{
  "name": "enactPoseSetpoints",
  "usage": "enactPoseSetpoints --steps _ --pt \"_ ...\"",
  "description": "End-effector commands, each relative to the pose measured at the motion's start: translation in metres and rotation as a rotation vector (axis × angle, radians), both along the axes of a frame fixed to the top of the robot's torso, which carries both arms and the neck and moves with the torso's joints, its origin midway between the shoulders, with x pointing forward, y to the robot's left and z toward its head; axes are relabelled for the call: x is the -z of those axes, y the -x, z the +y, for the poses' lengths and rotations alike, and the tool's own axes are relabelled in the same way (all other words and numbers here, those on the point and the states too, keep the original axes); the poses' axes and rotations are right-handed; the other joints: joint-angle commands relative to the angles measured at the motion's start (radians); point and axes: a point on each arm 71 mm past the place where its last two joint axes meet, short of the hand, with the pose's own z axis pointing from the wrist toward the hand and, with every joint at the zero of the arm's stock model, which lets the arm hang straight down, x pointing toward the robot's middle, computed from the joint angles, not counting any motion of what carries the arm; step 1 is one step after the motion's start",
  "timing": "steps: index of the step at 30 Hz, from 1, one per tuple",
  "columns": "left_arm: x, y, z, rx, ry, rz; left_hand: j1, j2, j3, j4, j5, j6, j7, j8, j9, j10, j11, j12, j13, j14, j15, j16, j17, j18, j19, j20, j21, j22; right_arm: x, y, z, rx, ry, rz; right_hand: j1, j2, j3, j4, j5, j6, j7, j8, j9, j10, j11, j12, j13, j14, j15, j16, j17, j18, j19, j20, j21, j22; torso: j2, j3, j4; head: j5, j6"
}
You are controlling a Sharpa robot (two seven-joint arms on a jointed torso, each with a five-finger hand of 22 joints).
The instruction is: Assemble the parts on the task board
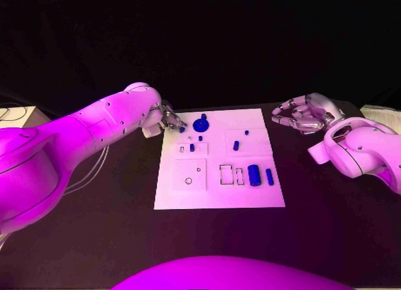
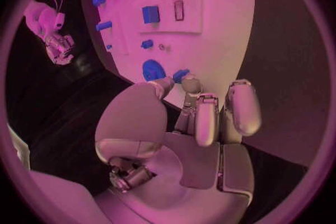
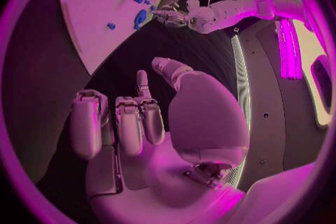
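Left hand (image 2: 185,123), fingers (image 2: 187,85) part open around a small blue part (image 2: 181,74) at board's (image 1: 220,158) far left corner, beside the round part (image 1: 202,125). Right hand (image 1: 303,113) off the right edge, fingers loosely curled, empty.

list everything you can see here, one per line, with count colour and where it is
task board: one, white, middle of the table.
round part: one, blue, far end of the board, close to the left hand.
cylinder parts: two, blue, a thick one and a thin one side by side on the board's right side near the front.
small parts: several, blue, scattered over the far half of the board; one lies at the left hand's fingertips.
table: one, black, under everything.
cables: a few, dark, far left edge past the table.
left hand: one, silver, at the board's far left corner, fingertips on a small blue part.
right hand: one, silver, off the board's far right corner, fingers curled, holding nothing.
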Motion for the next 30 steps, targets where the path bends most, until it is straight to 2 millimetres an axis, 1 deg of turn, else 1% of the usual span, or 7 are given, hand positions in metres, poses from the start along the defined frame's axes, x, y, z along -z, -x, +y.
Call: enactPoseSetpoints --steps 1,8,13,19,24,26,30 --pt "0.0003 0.0004 -0.0029 0.02 0.015 0.014 -0.004 -0.016 0.002 0.005 -0.004 -0.008 0.0 0.006 -0.002 0.005 -0.003 0.006 0.001 0.074 0.0 0.004 0.188 0.0 0.008 0.001 0.006 0.002 -0.0013 0.0002 0.0012 -0.009 0.004 -0.009 0.007 -0.002 0.004 0.001 0.003 -0.006 0.002 -0.003 0.001 0.102 0.007 0.003 0.262 0.106 0.005 0.004 0.263 0.003 0.011 0.005 -0.003 0.001 -0.001 -0.0003 0.0014 -0.002 -0.002" --pt "0.0011 0.0009 -0.0019 0.02 0.012 0.02 -0.014 -0.026 -0.003 0.006 -0.004 -0.009 0.001 0.009 -0.004 0.006 -0.002 0.007 0.001 0.075 0.001 0.005 0.188 0.0 0.008 0.002 0.006 0.003 -0.0016 0.0002 0.0011 -0.009 0.004 -0.009 0.007 -0.002 0.004 0.001 0.003 -0.006 0.002 -0.003 0.001 0.102 0.007 0.003 0.262 0.106 0.005 0.004 0.263 0.003 0.011 0.005 -0.003 0.001 -0.001 0.0001 0.002 -0.002 -0.002" --pt "0.0012 0.0011 -0.0012 0.02 0.011 0.022 0.007 -0.013 0.023 0.0 -0.002 -0.012 -0.001 0.011 -0.009 0.005 -0.003 0.006 -0.002 0.075 0.0 0.006 0.189 0.0 0.007 0.002 0.006 0.003 -0.0017 0.0001 0.0007 -0.008 0.004 -0.009 0.007 -0.002 0.004 0.001 0.003 -0.006 0.002 -0.003 0.001 0.102 0.007 0.003 0.262 0.106 0.005 0.004 0.263 0.003 0.011 0.005 -0.003 0.001 -0.001 -0.0001 0.0015 -0.002 -0.002" --pt "0.0013 0.0013 -0.001 0.021 0.013 0.024 0.061 0.007 0.148 -0.02 -0.002 -0.022 0.0 0.015 -0.024 0.001 -0.004 0.004 -0.006 0.075 0.0 0.007 0.188 0.0 0.007 0.001 0.008 0.005 -0.0018 0.0 0.0006 -0.008 0.004 -0.01 0.007 -0.002 0.004 0.001 0.003 -0.006 0.002 -0.003 0.001 0.102 0.007 0.003 0.262 0.106 0.005 0.004 0.263 0.003 0.011 0.005 -0.003 0.001 0.0 -0.0003 0.0021 -0.001 -0.001" --pt "0.0014 0.0017 -0.0007 0.022 0.018 0.027 0.068 0.0 0.306 -0.077 0.0 -0.036 0.006 0.031 -0.028 -0.001 0.001 0.002 -0.011 0.073 0.003 0.006 0.186 0.001 0.005 0.003 0.007 0.005 -0.0018 -0.0002 0.0005 -0.008 0.005 -0.009 0.007 -0.002 0.004 0.001 0.003 -0.006 0.002 -0.003 0.001 0.102 0.007 0.003 0.262 0.106 0.005 0.004 0.263 0.003 0.011 0.005 -0.003 0.001 -0.001 -0.0009 0.0022 -0.001 -0.002" --pt "0.0014 0.0019 -0.0003 0.023 0.02 0.029 0.057 -0.004 0.384 -0.12 0.007 -0.045 0.012 0.039 -0.027 -0.003 0.003 0.0 -0.016 0.073 0.005 0.005 0.185 0.001 0.004 0.005 0.006 0.005 -0.0018 -0.0002 0.0004 -0.007 0.005 -0.009 0.007 -0.002 0.004 0.001 0.003 -0.006 0.002 -0.003 0.001 0.102 0.007 0.003 0.262 0.106 0.005 0.004 0.263 0.003 0.011 0.005 -0.003 0.001 -0.001 -0.0009 0.0022 0.0 -0.003" --pt "0.0014 0.0024 0.0007 0.023 0.026 0.032 0.04 -0.002 0.456 -0.168 0.032 -0.051 0.015 0.047 -0.027 -0.006 0.007 -0.003 -0.021 0.072 0.008 0.005 0.184 0.001 0.003 0.008 0.007 0.005 -0.0017 -0.0004 0.0001 -0.007 0.005 -0.009 0.007 -0.002 0.004 0.001 0.003 -0.006 0.002 -0.003 0.001 0.102 0.007 0.003 0.262 0.106 0.005 0.004 0.263 0.003 0.011 0.005 -0.003 0.001 -0.001 -0.0011 0.0023 0.0 -0.003"
